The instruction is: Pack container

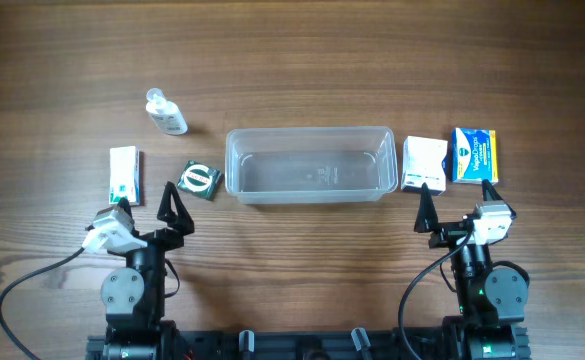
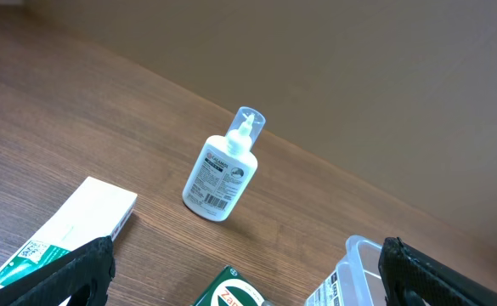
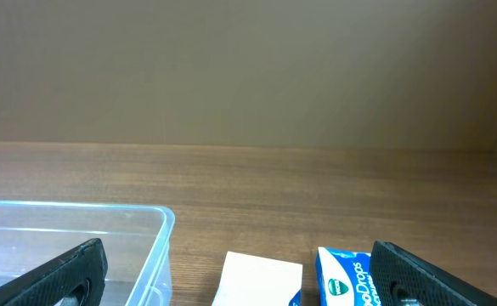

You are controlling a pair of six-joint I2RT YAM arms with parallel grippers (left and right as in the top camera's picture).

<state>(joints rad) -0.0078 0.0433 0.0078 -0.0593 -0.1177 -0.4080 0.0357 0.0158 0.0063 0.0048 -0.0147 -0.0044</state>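
Left tool (image 1: pixel 145 197) and right tool (image 1: pixel 457 190) stand open and empty at opposite ends of the container (image 1: pixel 307 131), likely to share loading.

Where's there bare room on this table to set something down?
Bare wood beyond the container and in front of it, between the left gripper and right gripper. Crowded: bottle, white-green box, green packet at left; white box, blue box at right.
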